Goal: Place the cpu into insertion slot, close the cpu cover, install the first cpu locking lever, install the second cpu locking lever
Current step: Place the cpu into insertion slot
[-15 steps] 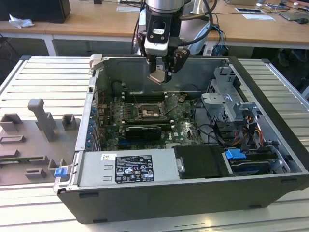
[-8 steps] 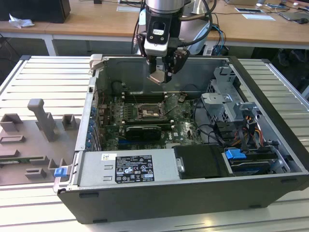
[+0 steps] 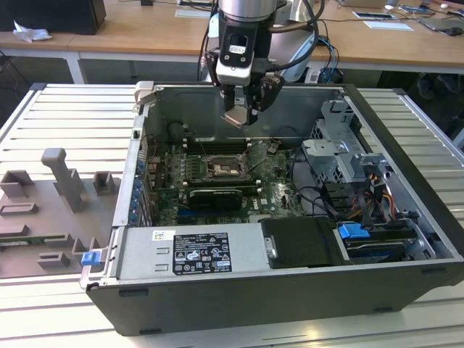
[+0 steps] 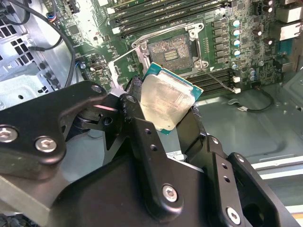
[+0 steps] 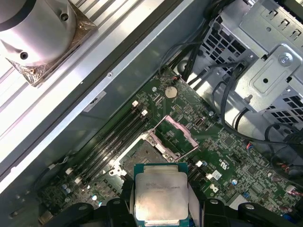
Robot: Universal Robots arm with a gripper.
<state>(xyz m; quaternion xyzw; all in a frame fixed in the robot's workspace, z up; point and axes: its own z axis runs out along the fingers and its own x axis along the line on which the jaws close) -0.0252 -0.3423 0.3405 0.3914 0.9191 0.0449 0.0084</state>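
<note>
Aloft, gripper [image 3: 245, 113] clamping cpu [image 4: 165, 101], its edges partly hidden, insertion slot [image 4: 170, 49] open

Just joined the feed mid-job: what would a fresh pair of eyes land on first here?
The cpu stands out first, its pale metal top gleaming, clamped in the fingers of the gripper above the open computer case. Below it on the green board sits the empty insertion slot, with the cpu cover swung open beside it.
</note>
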